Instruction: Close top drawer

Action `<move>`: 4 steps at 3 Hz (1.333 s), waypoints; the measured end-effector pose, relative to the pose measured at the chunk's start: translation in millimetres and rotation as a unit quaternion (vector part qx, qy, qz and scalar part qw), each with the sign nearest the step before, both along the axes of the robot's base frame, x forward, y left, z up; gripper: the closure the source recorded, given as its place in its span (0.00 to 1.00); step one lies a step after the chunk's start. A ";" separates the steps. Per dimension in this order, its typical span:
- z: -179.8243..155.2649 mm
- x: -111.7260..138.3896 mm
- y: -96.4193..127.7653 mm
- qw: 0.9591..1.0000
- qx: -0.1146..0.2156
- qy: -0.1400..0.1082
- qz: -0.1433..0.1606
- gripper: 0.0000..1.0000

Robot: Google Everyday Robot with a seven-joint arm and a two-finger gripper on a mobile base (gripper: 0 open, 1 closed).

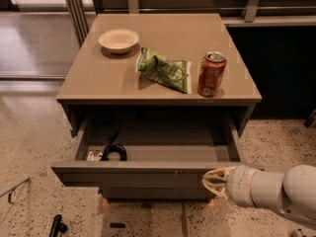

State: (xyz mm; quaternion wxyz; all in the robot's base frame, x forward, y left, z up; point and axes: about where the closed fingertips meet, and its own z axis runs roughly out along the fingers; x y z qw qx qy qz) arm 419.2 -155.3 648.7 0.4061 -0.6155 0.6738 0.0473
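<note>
1 drawer is sticking far out of the small brown cabinet [98, 83], and this is the top drawer [148, 174], the one that needs closing. It is hanging open right under the cabinet top, with its long flat front facing the camera and its shallow grey inside showing. The gripper [213, 180] is sitting at the right end of that front, touching it or almost touching it, and the thick white arm is reaching in from the lower right corner. The claw is shut, and I am not seeing anything in it. I think it is resting there because the front has no handle, so a flat push on the panel is the way to slide the drawer in. Pushing near 1 end might twist the drawer a bit, so a straight, slow push looks safest. Inside, a black cable [114, 152] is lying in the left front corner beside a small pale thing [94, 155] I cannot name. Both are lying low, so they are probably not getting in the way. On top, 1 pale bowl [118, 39], 1 green snack bag [164, 69] and 1 red soda can [212, 74] are sitting clear of the drawer.
</note>
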 end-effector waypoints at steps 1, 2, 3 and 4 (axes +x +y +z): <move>-5.6 20.5 2.8 1.000 -0.001 -0.027 0.002 1.00; -11.6 45.0 5.5 0.999 -0.002 -0.044 0.002 1.00; -18.9 70.5 8.4 0.998 -0.003 -0.055 0.001 1.00; -25.9 97.5 11.3 0.998 -0.005 -0.063 0.000 1.00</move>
